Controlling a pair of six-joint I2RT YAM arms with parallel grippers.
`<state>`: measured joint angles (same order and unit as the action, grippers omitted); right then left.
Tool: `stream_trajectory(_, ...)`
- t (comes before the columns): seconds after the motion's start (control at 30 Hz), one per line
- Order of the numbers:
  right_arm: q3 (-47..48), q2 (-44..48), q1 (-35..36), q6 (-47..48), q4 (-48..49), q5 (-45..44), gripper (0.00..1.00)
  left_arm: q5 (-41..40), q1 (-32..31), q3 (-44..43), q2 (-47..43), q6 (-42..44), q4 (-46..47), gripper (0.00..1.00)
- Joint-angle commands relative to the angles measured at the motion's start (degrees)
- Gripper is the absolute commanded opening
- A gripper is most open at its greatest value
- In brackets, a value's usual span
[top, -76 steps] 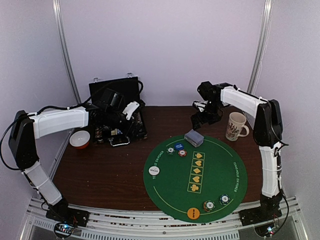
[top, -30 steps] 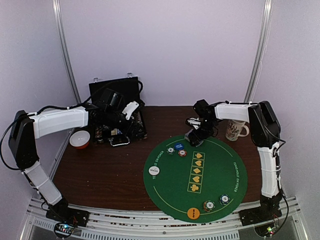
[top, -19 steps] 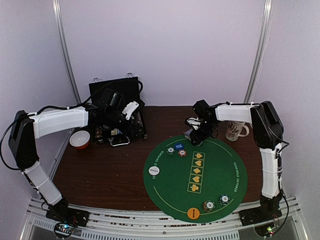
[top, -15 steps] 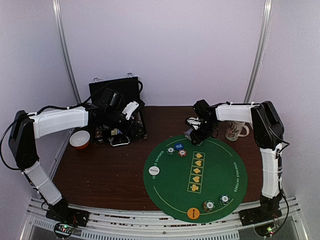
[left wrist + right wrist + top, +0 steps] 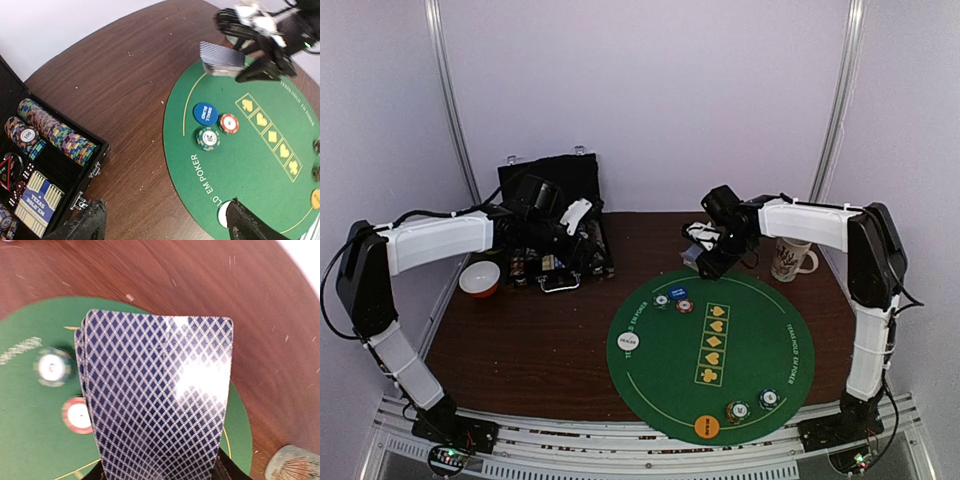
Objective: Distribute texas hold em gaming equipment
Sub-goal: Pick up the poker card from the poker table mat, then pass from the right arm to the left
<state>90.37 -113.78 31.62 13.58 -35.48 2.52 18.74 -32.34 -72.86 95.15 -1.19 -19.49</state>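
Observation:
My right gripper (image 5: 706, 257) is shut on the deck of blue-backed playing cards (image 5: 155, 400), which it holds in the air over the far edge of the round green mat (image 5: 760, 340). From the left wrist the deck (image 5: 222, 59) is seen hanging above the mat. A blue disc (image 5: 205, 113), a red chip (image 5: 229, 123) and a teal chip (image 5: 208, 138) lie on the mat's far left. The white dealer disc (image 5: 627, 341) sits at its left rim. An orange disc (image 5: 707, 427) and two chips (image 5: 752, 405) lie near the front. My left gripper (image 5: 162, 227) is open beside the chip case, holding nothing.
The black hinged case (image 5: 555, 215) stands open at the back left, with rows of chips (image 5: 55, 135) and a card box inside. A white bowl (image 5: 479, 278) with a red outside sits left of it. A cream mug (image 5: 790, 252) stands behind the mat at the right.
My right gripper came down on the deck at the mat's far edge, shut on it and lifted it back and left. The left arm barely shifted.

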Motion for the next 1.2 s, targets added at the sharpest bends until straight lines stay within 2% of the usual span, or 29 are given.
stream_trajectory(0.0, 1.37, 7.02, 6.12, 3.44, -0.92, -2.64, 0.45, 6.47, 2.95, -1.15, -2.06, -5.82, 5.59, 0.84)
stream_trajectory(0.1, 2.75, 8.62, 11.70, 5.30, -1.33, -4.58, 0.45, 11.17, 3.86, -0.65, -3.35, -9.28, 8.06, 0.83)
stream_trajectory(0.37, 9.46, 8.48, 23.79, 8.30, -3.21, -9.42, 0.45, 28.08, 4.21, 5.29, -6.44, -19.75, 19.60, 0.88)
stream_trajectory(0.77, 14.13, 6.12, 29.37, 10.67, -2.93, -14.77, 0.44, 32.83, 4.27, 10.03, -8.29, -21.31, 20.14, 0.86)
stream_trajectory(1.17, 13.61, 6.05, 30.42, 12.58, 1.12, -18.15, 0.42, 32.96, 1.50, 10.45, -6.28, -20.36, 20.53, 0.81)
